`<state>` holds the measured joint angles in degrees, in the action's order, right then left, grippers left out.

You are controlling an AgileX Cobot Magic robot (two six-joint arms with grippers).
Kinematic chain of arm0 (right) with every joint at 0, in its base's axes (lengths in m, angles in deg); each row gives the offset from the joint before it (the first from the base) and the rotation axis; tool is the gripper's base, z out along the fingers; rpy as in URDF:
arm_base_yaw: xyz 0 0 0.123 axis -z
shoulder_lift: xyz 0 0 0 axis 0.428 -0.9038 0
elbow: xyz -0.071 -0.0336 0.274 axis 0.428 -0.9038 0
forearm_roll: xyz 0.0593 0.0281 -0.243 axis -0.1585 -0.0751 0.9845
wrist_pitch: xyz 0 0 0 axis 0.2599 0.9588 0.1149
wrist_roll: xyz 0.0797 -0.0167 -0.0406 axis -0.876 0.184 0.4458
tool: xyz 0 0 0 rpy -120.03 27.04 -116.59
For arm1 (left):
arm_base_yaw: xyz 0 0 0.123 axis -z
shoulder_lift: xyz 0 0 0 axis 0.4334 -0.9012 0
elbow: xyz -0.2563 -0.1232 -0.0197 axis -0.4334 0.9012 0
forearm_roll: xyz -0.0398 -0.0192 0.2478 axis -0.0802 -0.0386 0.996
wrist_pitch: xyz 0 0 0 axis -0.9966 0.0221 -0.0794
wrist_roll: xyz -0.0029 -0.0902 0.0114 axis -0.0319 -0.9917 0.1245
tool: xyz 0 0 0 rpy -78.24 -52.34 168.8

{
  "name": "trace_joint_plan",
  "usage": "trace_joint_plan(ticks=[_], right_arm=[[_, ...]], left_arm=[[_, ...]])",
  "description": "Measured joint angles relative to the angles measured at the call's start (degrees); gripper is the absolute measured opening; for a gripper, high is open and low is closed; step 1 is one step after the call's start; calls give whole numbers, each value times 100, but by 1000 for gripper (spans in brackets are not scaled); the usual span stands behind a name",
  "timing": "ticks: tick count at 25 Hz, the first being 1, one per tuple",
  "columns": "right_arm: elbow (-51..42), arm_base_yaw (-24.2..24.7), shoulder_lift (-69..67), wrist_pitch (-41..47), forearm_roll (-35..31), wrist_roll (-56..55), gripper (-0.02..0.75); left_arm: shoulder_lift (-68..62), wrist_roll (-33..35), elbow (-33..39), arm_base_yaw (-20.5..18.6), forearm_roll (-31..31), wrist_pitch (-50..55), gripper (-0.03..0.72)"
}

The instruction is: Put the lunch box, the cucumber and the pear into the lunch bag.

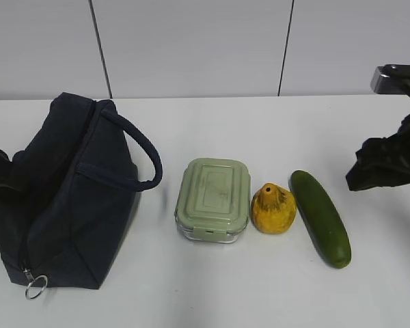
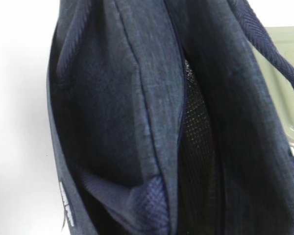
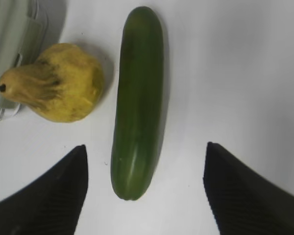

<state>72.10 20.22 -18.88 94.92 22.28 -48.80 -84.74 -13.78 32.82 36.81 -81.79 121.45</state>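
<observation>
— What do you see from your side?

— On the white table (image 1: 260,294) the bag (image 1: 68,198) lies at the left: dark navy cloth, a rope-like loop handle (image 1: 147,160) arching toward the middle, a metal ring pull (image 1: 35,287) at its near corner. My left camera is pressed close to it; I see mostly folds of navy fabric, a seam and a strip of black mesh.

— And your left pincer?

— Its fingers do not show in any view, but it is clenched tight. What it has clenched on, if anything, I cannot tell.

— The food?

— Set in a row to the right of the bag. The box (image 1: 213,199) is clear with a pale sage-green lid and rounded corners. Just beside it sits the pear (image 1: 273,210), yellow-orange with brown streaks, its narrow top tipped toward the box. Next comes the cucumber (image 1: 320,217), long, smooth, dark green, lying apart from the pear.

— Your right pincer?

— The right pincer (image 3: 144,188) is released, fingers (image 3: 54,196) spread wide, either side of the cucumber's near end, touching nothing.
</observation>
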Motion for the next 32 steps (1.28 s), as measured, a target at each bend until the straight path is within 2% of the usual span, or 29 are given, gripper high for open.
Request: trace_joint_plan(ticks=[3, 11, 16, 29, 32], right_arm=[[374, 0, -467, 161, -120, 72, 604], [1652, -152, -1756, 827, -254, 63, 609], [2302, -412, -2369, 1037, 606, -608, 606], [2657, -469, -3335, 1370, 850, -828, 593], [2657, -469, -3393, 1526, 941, -843, 529]], left_arm=[[0, 0, 0, 0, 36, 0, -16], [0, 4, 0, 0, 110, -6, -16], [0, 4, 0, 0, 123, -11, -16], [0, 4, 0, 0, 144, -17, -16], [0, 6, 0, 0, 145, -17, -16]])
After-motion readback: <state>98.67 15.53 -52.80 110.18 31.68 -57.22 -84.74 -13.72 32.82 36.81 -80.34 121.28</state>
